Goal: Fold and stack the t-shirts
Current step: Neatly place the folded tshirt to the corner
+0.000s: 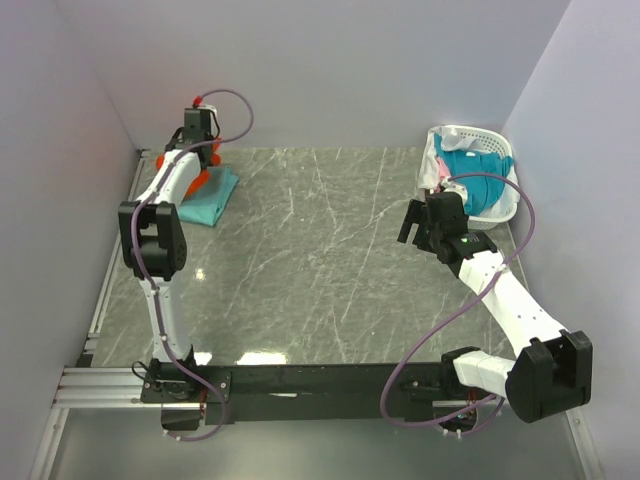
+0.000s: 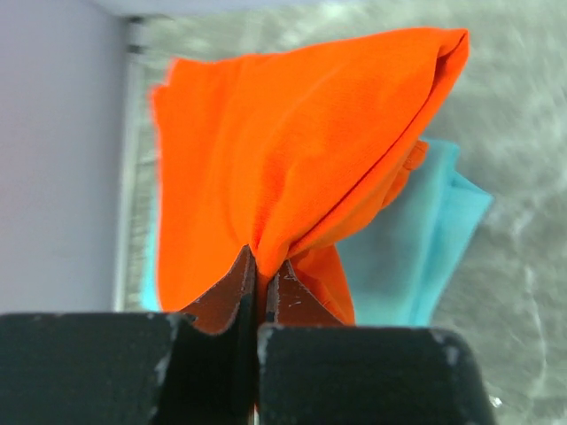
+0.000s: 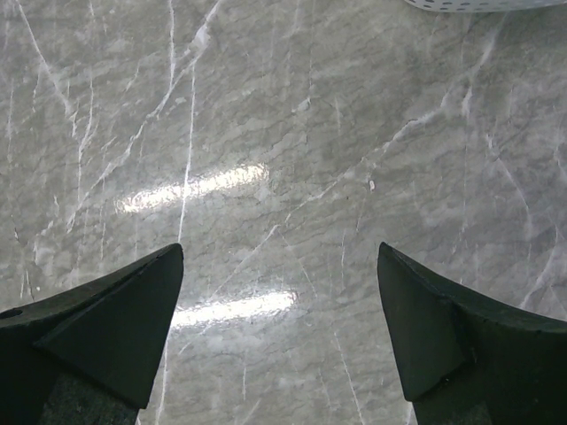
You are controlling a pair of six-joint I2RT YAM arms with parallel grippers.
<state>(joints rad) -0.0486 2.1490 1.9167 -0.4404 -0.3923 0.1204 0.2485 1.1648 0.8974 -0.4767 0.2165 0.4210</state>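
The orange t-shirt (image 2: pixel 292 150) is a bright, plain orange with no print, and the turquoise t-shirt (image 2: pixel 416 257) beneath it is a plain pale blue-green. The table (image 3: pixel 310 133) is grey with a marble pattern of thin white veins. The basket (image 1: pixel 462 131) is white and dotted with small holes, with a teal-blue t-shirt (image 1: pixel 480 180) and a strip of pink cloth (image 1: pixel 437 172) inside. The left arm (image 1: pixel 165 185) and right arm (image 1: pixel 520 305) are white with black joints and dull purple cables (image 1: pixel 440 350).

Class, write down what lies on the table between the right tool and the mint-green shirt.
Nothing: in the top view, only bare marble table stretches between the right tool and the mint-green shirt.
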